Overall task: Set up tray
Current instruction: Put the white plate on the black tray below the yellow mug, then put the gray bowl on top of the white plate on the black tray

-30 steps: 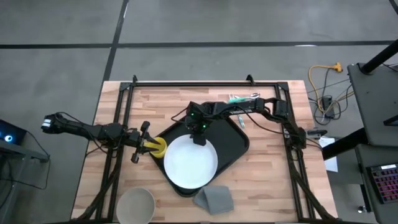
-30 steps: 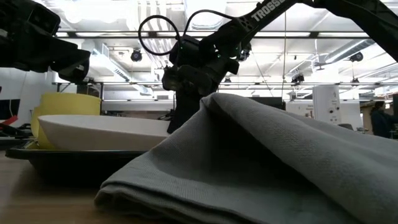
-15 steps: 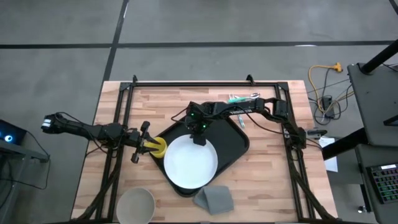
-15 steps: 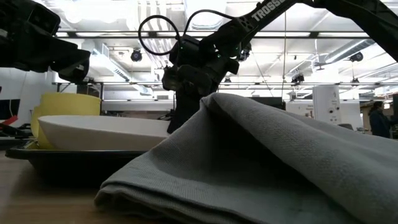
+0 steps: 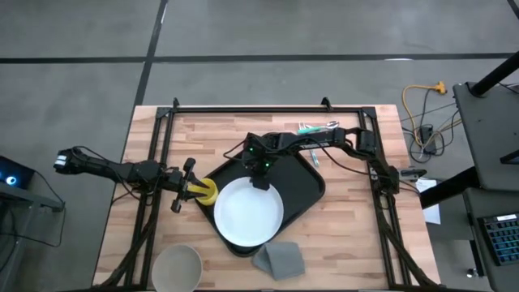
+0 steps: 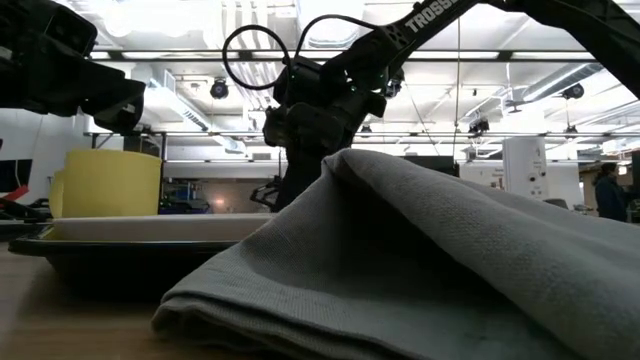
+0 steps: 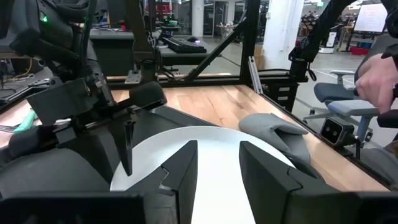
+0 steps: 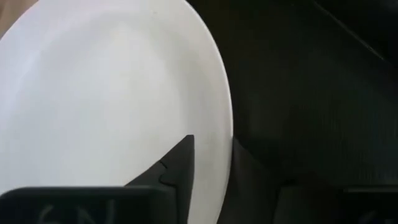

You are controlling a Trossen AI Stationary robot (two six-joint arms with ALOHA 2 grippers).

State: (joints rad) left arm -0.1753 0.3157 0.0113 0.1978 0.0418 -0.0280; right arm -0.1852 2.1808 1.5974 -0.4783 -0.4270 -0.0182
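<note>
The black tray (image 5: pixel 306 180) lies askew in the middle of the table, and the round white plate (image 5: pixel 249 212) lies flat in it. My right gripper (image 5: pixel 259 182) stands over the plate's far rim, open, with one finger over the plate (image 8: pixel 112 93) and one over the tray floor (image 8: pixel 298 93). My left gripper (image 5: pixel 195 189) is open and hovers by the yellow cup (image 5: pixel 210 191) at the tray's left corner. The cup (image 6: pixel 110 183) stands upright below it. A crumpled grey napkin (image 5: pixel 280 259) lies on the table just near of the tray. My right gripper comes from above, pointing down, with the plate's far rim (image 8: pixel 222 134) running between its two fingers. The plate lies flat in the tray. I cannot tell whether either finger touches the rim.
A pale bowl (image 5: pixel 177 266) stands near the table's near-left corner. Cutlery (image 5: pixel 318 127) lies by the far edge. Black frame rails run along the left, right and far sides. A person's hand (image 7: pixel 379 68) shows beyond the table's edge.
The plate's far edge was raised, leaving the plate tilted; it has come down and the plate now lies flat in the tray. In the low view my right gripper's fingers have spread apart, letting the plate go. The left arm has kept still.
</note>
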